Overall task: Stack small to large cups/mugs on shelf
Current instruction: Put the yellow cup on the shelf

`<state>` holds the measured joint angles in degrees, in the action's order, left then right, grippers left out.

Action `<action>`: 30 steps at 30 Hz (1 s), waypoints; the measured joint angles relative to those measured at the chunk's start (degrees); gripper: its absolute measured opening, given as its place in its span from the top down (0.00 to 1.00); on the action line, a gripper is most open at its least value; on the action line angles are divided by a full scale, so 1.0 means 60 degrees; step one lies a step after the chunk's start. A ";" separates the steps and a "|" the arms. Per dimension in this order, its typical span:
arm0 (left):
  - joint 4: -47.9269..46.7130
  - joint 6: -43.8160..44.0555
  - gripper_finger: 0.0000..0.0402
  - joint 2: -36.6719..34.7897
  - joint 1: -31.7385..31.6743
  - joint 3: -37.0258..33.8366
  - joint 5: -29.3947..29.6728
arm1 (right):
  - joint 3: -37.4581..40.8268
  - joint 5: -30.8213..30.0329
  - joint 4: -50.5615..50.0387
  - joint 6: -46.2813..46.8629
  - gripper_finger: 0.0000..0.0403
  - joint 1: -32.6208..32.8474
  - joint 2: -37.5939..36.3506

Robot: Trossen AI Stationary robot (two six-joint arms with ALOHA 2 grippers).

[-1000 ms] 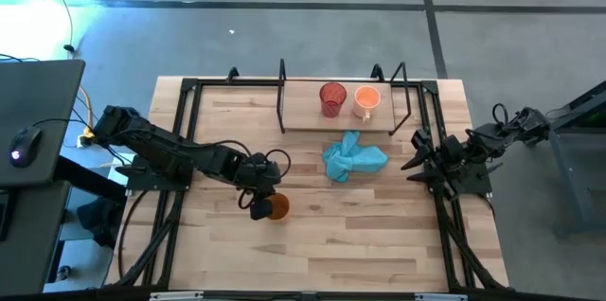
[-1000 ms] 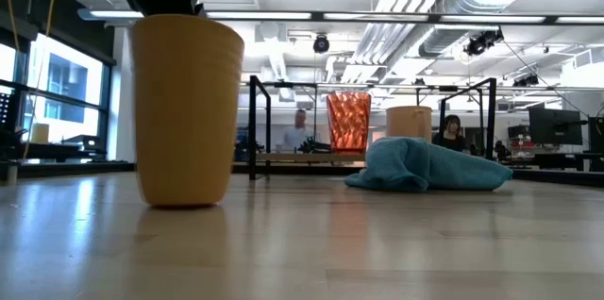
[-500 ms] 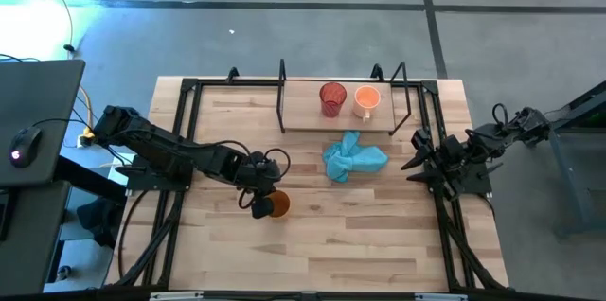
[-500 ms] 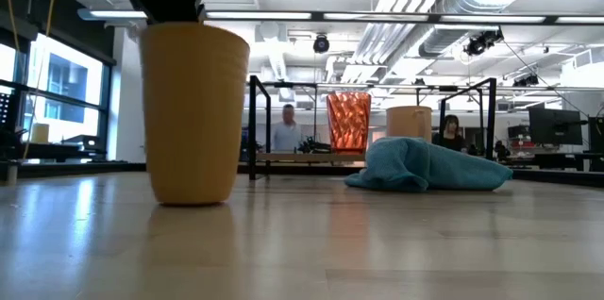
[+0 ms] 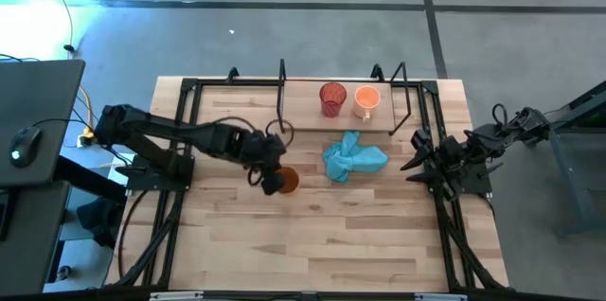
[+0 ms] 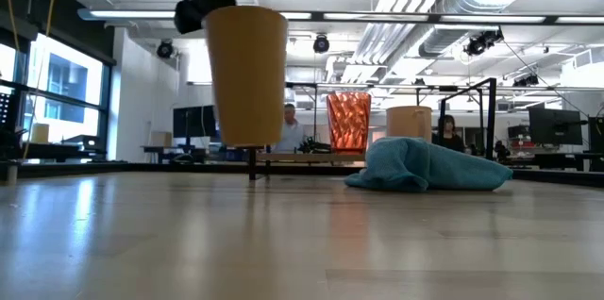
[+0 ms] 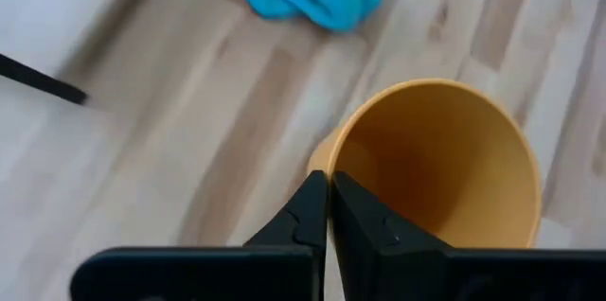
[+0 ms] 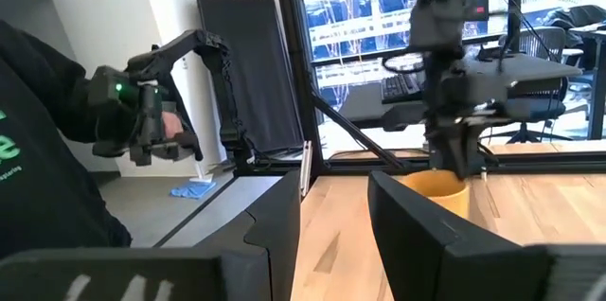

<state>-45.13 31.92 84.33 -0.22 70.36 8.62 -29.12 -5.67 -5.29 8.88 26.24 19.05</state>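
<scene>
Amber-orange cup (image 5: 285, 180) hangs clear of the tabletop (image 5: 312, 244), pinched by its rim in the left gripper (image 5: 268, 161). Low view shows daylight under the cup's base, cup upright, mouth up, long axis vertical. Left wrist view: the two jaws are clenched together on the near rim wall, one inside, one outside, w/ the open mouth just past them.

The relation that counts: the shelf (image 5: 308, 119) lies toward the far edge of the tabletop from the held cup, and somewhat to the robot's right. The red translucent cup (image 5: 331, 99) and pale orange mug (image 5: 366, 100) stand side by side on the shelf board, near each other but apart, both upright. Between the held cup and the shelf's right half sits the light blue cloth (image 5: 354, 159), bunched up on the tabletop just in front of the shelf. Judgement: the carry needs height to clear the shelf's black frame post (image 5: 281, 97) and the cloth, then a straight drop over whichever cup it nests w/.

Left arm is much the nearer, already holding the cup. Right gripper (image 5: 418, 164) waits at the tabletop's right edge, well apart from the shelf cups; its jaws are partly open in the right wrist view, nothing between them.

Count: 3 cups total, 1 amber in the air, 1 red + 1 mug on the shelf. 1 shelf. 1 cloth. 2 arms. No cups nested yet, so stacking looks early on.
</scene>
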 joint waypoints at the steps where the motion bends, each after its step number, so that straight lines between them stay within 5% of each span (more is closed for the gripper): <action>1: -0.0037 -0.0025 1.00 0.0000 -0.0155 0.0106 0.0000 | 0.0000 0.0000 -0.0025 0.0014 0.71 0.0000 0.0000; 16: -0.0094 -0.0320 1.00 0.0315 -0.2038 0.1279 -0.0027 | 0.0004 0.0000 -0.0308 -0.0050 0.71 0.0000 0.0001; 30: -0.1674 -0.2260 1.00 0.2686 -0.3165 0.4789 -0.0291 | 0.0004 -0.0003 -0.0381 0.0235 0.71 0.0000 0.0000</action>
<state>-55.17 18.36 100.45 -19.21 99.09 6.87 -29.10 -5.69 -7.57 10.28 26.24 19.05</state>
